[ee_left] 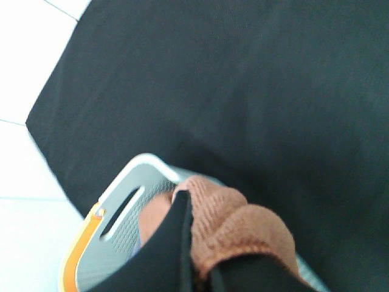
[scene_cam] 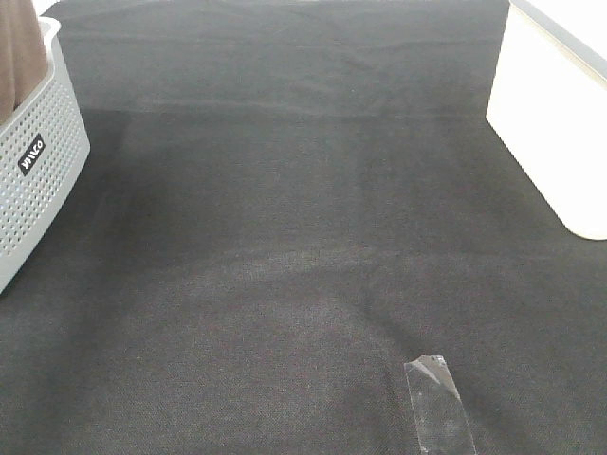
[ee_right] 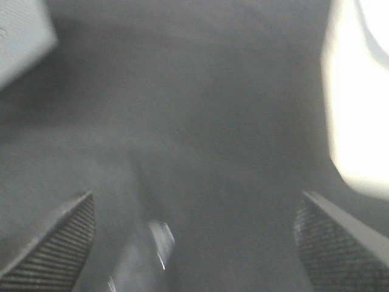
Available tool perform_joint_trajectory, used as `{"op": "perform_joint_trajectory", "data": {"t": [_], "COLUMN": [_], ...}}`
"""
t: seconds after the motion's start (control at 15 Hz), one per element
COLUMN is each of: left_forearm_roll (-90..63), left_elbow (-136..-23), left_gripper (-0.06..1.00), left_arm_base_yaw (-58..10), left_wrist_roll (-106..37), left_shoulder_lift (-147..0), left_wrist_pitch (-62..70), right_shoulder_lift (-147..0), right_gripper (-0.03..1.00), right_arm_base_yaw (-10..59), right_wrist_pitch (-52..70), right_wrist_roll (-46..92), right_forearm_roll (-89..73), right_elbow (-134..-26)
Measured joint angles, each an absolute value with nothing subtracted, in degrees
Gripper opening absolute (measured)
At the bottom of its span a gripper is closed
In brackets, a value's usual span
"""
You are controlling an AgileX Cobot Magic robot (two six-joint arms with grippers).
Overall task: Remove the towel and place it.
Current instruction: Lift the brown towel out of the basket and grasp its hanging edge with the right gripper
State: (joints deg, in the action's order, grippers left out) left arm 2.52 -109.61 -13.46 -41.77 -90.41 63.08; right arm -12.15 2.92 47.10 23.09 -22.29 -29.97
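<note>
While the left gripper (ee_left: 197,267) pinches the towel (ee_left: 240,228), basket (ee_left: 112,210) just beneath it, we judge removal in hand — next, lift clear; right gripper (ee_right: 194,240) hangs wide, empty.

Grey perforated basket (scene_cam: 38,180) left; white bin (scene_cam: 550,123) right; tape strip (scene_cam: 438,403) front.

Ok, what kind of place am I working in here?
Likely a staged test bench, not a home: a black cloth spread as the work surface, a grey perforated basket holding the brown towel, a plain white bin, and a tape strip stuck down.
</note>
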Motion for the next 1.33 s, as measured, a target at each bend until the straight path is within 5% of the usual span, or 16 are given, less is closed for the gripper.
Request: {"op": "perform_joint_trajectory", "data": {"t": [0.33,0.4,0.47,0.73,1.07,1.33], "left_forearm_roll": [3.78,3.78,3.84,3.78,3.78,2.98], "left_elbow": [-111.9,-111.9,-111.9,-111.9,-111.9,-111.9], "left_gripper": [0.0,0.0,0.0,0.0,0.0,0.0], "left_arm_base_yaw": [-24.52,-24.52,-29.45,-36.9,-39.76,-39.82], "left_wrist_roll": [-31.46,-31.46,-31.11,-33.63,-33.98,-33.98], "left_shoulder_lift": [-90.24,-90.24,-90.24,-90.24,-90.24,-90.24], "left_wrist_pitch": [60.56,60.56,60.16,60.16,58.38,56.44], "right_shoulder_lift": [-35.12,-35.12,-44.52,-64.63,-82.16,-91.27], "right_gripper": [0.81,0.81,0.81,0.81,0.81,0.81], "right_arm_base_yaw": [2.92,2.92,2.92,2.92,2.92,12.66], "right_wrist_pitch": [41.88,41.88,44.46,52.43,59.7,62.74], "right_wrist_roll": [67.49,67.49,84.74,111.33,122.73,123.19], "right_forearm_roll": [-60.96,-60.96,-75.11,-91.79,-96.2,-96.83], "right_elbow": [-29.97,-29.97,-29.97,-29.97,-34.72,-44.52]}}
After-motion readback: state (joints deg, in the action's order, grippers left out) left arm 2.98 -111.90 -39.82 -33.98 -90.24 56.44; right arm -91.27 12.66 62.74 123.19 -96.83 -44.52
